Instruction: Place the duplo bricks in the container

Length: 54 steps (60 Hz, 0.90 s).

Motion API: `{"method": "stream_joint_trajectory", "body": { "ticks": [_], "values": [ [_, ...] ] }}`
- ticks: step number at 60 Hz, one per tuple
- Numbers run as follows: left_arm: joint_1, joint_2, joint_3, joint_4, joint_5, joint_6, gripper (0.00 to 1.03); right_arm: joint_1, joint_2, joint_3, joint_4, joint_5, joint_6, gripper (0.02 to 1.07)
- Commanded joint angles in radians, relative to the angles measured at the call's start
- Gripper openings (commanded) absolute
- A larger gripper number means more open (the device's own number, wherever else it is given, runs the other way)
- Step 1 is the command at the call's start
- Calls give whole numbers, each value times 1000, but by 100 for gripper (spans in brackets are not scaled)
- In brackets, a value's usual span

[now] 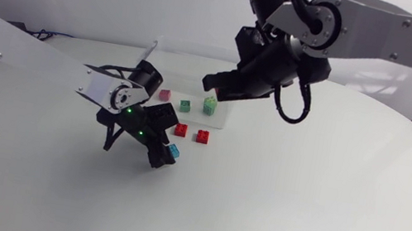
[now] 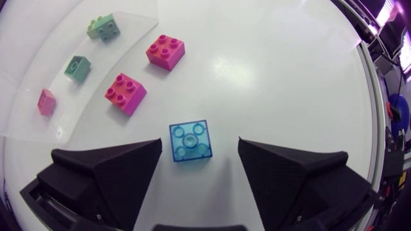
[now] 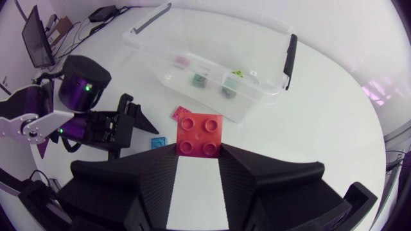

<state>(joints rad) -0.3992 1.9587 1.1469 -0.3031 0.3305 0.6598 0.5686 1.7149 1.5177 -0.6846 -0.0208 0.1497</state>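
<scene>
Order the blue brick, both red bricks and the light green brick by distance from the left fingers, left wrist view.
1. Blue brick, between the fingers.
2. Red bricks, ahead; the lower one in view is closer.
3. Light green brick, inside the container.

in the container (image 3: 253,102) lie four duplo bricks (image 2: 103,27) (image 2: 77,68) (image 2: 45,101). two loose bricks (image 2: 166,51) (image 2: 125,94) rest on the table (image 1: 302,190) just outside its wall. a lone brick (image 2: 190,142) lies between the fingers of the left gripper (image 2: 200,146), apart from both. the right gripper (image 3: 199,151) clamps a raised brick (image 3: 200,136), the container ahead of it.
</scene>
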Motion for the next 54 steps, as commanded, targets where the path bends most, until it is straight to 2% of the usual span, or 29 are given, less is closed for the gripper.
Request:
{"method": "stream_joint_trajectory", "body": {
  "ticks": [1,13,16,21,35,47,50,54],
  "values": [
    [-6,58,50,-30,-7,20,74,-19,-14,59,-3,7,-10,25],
    [-6,121,103,-54,-7,23,51,-50,38,142,30,9,-10,25],
    [-6,134,112,-57,-7,24,39,-58,55,164,36,9,-10,25],
    [-6,140,117,-57,-5,26,10,-75,83,190,60,10,-10,25],
    [-7,42,54,-130,-5,46,9,-85,192,269,114,18,-10,25],
    [14,-201,-64,-136,1,44,9,-90,315,368,125,32,-18,26],
    [26,-258,-76,-140,7,43,9,-96,353,400,125,38,-19,30],
    [43,-333,-79,-163,15,40,9,-105,397,438,122,41,-22,42]
  ]
}}
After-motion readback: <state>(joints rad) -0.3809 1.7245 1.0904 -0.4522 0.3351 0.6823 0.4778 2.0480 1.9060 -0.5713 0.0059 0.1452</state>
